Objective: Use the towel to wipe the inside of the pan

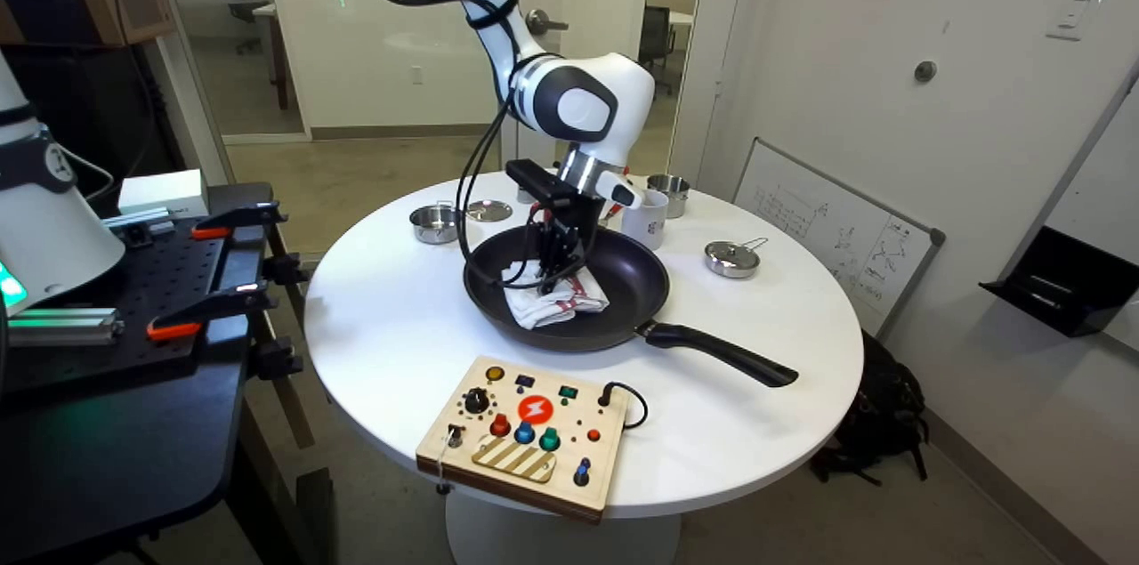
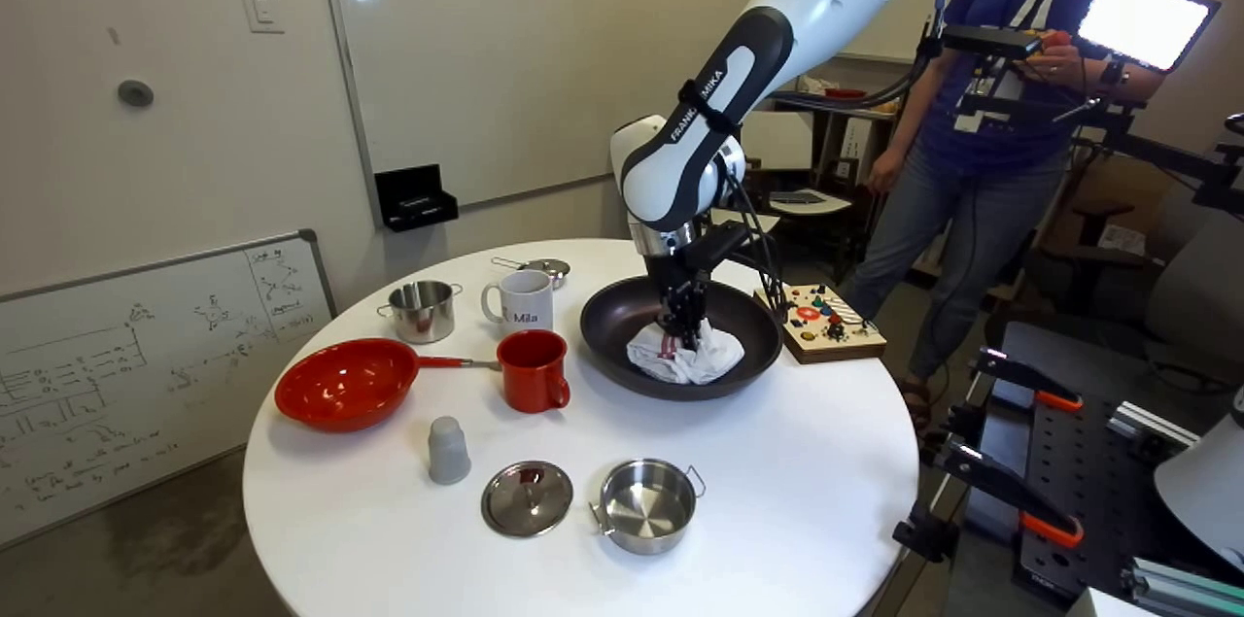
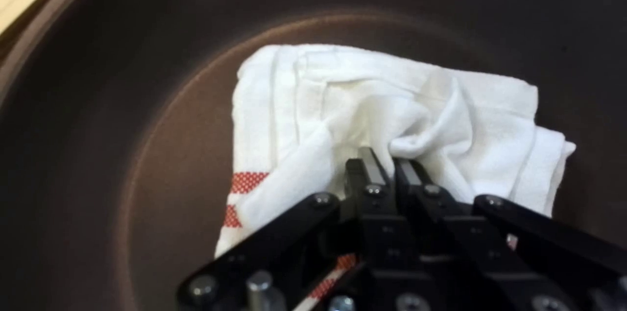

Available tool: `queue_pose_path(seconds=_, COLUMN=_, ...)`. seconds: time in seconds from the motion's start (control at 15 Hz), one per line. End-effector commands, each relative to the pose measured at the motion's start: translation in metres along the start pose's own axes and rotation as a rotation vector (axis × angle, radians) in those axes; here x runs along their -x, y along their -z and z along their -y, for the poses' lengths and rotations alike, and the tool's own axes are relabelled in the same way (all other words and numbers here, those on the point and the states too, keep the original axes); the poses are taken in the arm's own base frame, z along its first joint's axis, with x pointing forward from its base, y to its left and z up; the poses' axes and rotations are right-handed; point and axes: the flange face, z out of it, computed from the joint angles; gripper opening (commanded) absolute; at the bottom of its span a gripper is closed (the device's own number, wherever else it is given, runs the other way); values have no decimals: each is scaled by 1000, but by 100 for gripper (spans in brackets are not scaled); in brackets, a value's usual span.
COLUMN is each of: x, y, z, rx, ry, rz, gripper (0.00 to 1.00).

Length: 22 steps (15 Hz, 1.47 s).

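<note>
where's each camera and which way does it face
An exterior view: nearest the knobbed wooden box, facing the silver door handle across the round white table; white arm at top, white base left.
An exterior view: nearest the round silver metal pot, facing the wall whiteboard; arm at top, base right.
Wrist view: at the arm's end, looking down into the round black pan; black gripper closed on the folded white red-striped towel.
Both exterior views share pan, towel, arm.

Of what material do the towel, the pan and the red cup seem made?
Towel: matte woven fabric, probably cotton; it creases softly and weave shows in the red stripes.
Pan: likely metal with dark nonstick coating; it shows a smooth, dull sheen.
Red cup: fairly glossy, perhaps enamelled metal or ceramic; the shine leaves this open.
</note>
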Motion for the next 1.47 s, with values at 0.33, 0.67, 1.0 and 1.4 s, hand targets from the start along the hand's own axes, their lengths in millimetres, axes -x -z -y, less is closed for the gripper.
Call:
queue_pose_path(seconds=0.33, x=-38, y=19, z=-6, rx=-4, ry=40, rz=-67, gripper=2)
queue_pose_path(seconds=0.67, x=-66, y=20, z=-22, rx=14, ry=18, rz=-89, gripper=2)
queue_pose_path(seconds=1.0, x=-61, y=-12, z=-55, rx=21, ry=-36, rz=-61, gripper=2)
queue_pose_path(seconds=1.4, x=-32, y=-29, z=-104, rx=3, ry=-132, rz=-44, gripper=2)
